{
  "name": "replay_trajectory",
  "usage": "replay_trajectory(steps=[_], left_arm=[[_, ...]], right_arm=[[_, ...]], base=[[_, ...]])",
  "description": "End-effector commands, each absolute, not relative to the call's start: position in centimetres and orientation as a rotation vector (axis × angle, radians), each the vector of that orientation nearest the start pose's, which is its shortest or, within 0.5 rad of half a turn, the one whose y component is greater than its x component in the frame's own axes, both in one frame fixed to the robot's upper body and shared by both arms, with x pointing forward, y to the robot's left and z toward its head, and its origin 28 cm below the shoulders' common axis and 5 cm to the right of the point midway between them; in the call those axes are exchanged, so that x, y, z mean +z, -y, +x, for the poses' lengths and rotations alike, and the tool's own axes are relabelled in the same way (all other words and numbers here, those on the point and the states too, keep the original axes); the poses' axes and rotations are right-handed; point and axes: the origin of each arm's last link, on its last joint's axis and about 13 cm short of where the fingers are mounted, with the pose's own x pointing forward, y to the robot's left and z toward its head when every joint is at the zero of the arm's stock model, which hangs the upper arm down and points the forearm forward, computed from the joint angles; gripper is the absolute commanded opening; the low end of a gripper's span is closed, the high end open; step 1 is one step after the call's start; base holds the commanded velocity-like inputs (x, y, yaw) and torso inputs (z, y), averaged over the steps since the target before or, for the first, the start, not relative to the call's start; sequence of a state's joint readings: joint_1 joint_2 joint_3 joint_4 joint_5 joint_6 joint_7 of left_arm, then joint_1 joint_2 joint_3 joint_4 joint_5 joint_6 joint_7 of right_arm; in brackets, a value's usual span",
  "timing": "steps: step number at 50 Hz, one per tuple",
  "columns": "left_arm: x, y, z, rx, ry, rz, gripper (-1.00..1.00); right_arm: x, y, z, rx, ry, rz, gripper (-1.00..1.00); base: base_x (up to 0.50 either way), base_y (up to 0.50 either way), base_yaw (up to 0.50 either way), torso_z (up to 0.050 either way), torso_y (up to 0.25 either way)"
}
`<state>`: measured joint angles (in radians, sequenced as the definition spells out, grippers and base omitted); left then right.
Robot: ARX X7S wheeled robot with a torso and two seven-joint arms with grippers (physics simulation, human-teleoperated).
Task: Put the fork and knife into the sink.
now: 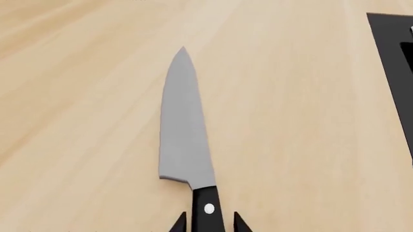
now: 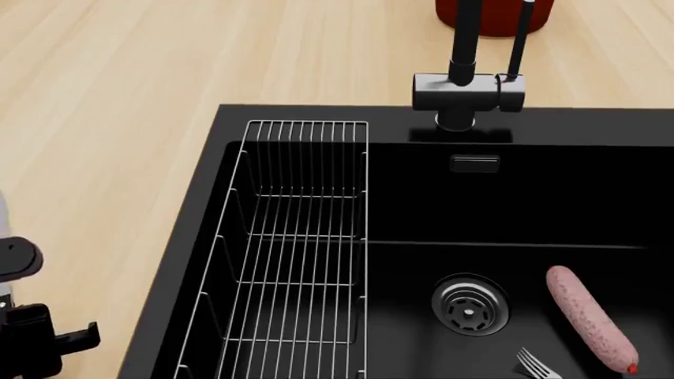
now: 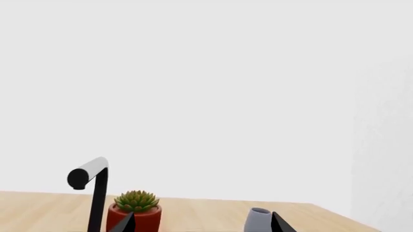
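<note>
The left gripper (image 1: 210,227) has its two black fingertips on either side of the knife (image 1: 184,130) handle. The tips sit just beside the handle, and it is hard to tell if they squeeze it or only stand close. The knife lies flat on the wooden counter (image 1: 77,96), with its gray blade pointing away from the gripper. A corner of the black sink (image 1: 393,72) shows off to one side, apart from the knife.

From the head view, the fork (image 2: 537,365) lies down in the sink, near the round drain (image 2: 469,305). Only its tines show. A pink sausage (image 2: 589,317) lies just beside it. A wire rack (image 2: 300,253) fills the left side of the sink. Farther back stands the black faucet (image 2: 463,79), and behind it a red pot (image 2: 495,16).

The right gripper (image 3: 203,223) is up in the air with its fingertips spread wide, holding nothing. Beyond it are a green plant in the red pot and a gray cup (image 3: 258,220).
</note>
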<state>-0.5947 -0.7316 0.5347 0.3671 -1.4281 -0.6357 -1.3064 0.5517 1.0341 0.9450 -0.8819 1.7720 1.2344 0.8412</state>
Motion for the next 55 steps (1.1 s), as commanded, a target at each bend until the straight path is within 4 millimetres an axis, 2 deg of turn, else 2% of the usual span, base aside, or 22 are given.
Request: replay_trajectory(steps=[1,14,28,34,43,55], left_arm=[[15.7,-22.3,22.7,0.372,-0.485,0.013,-1.00],[17.9,-22.5,22.7,0.367,-0.377,0.018,-1.00],[22.7,-23.0,22.3,0.287,-0.143,0.105,-1.00],[23.9,-22.9,22.3,0.243,-0.084,0.142,-1.00],[26.4,-21.6,23.3,0.143,-0.010,0.184,-1.00],[28.1,-19.1,24.6,-0.043,0.018,0.209,-1.00]], right_arm=[[31.2,21.7,10.8,-0.249,0.470,-0.150,1.00],[31.1,21.6,11.0,-0.245,0.468,-0.153,1.00],[30.7,21.6,11.2,-0.247,0.466,-0.160,1.00],[30.2,21.6,11.3,-0.247,0.462,-0.154,1.00],[29.8,21.6,10.2,-0.255,0.460,-0.156,1.00],[29.8,21.9,8.5,-0.291,0.476,-0.165,1.00]], base=[[0.00,0.00,0.00,0.000,0.000],[0.00,0.00,0.00,0.000,0.000],[0.00,0.00,0.00,0.000,0.000],[0.00,0.00,0.00,0.000,0.000],[0.00,0.00,0.00,0.000,0.000],[0.00,0.00,0.00,0.000,0.000]])
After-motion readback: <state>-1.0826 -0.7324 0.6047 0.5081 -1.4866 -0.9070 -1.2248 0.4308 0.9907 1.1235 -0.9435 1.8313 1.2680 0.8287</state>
